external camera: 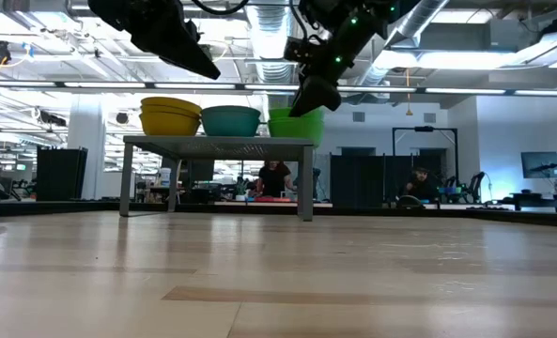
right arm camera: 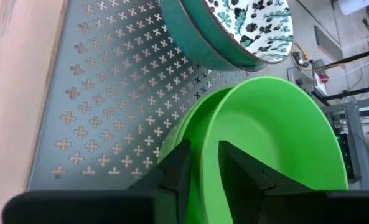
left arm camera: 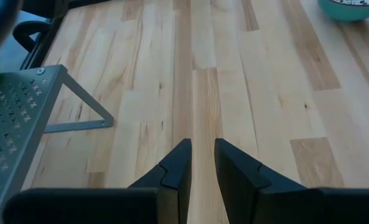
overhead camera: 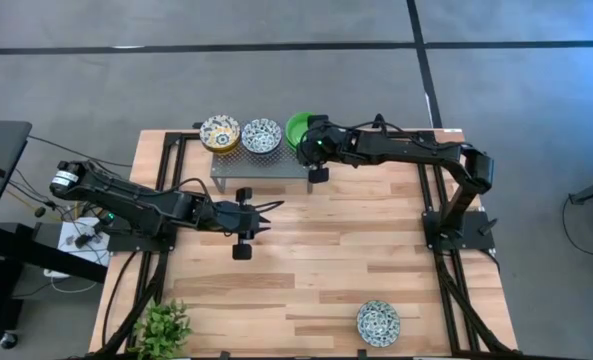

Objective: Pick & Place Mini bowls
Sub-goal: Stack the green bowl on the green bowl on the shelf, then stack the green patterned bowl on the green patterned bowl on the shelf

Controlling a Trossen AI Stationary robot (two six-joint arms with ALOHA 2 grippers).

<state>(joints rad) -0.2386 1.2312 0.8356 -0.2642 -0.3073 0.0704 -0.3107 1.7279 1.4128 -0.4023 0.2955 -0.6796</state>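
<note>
High view: a grey perforated metal stand (overhead camera: 261, 165) sits at the far edge of the light wooden table (overhead camera: 306, 260), carrying a yellow-cream patterned stack of bowls (overhead camera: 220, 133), a stack of two blue-and-white patterned bowls (overhead camera: 262, 136) in the middle, and a plain bright green stack of bowls (overhead camera: 298, 128) at the right end. The right gripper (overhead camera: 312, 143) is at that green stack; its wrist view shows the two dark fingers (right arm camera: 175, 171) pinched narrowly over the rim of the top green bowl (right arm camera: 277, 137), which tilts up off the green bowl beneath it. The left gripper (overhead camera: 268, 213) hovers over bare wood near the table's middle, its fingers (left arm camera: 178, 168) close together with only a slim gap and nothing between them. Another blue-and-white patterned bowl (overhead camera: 377, 321) rests alone near the front edge, and a small green potted plant (overhead camera: 162, 328) stands at the front left corner.
</note>
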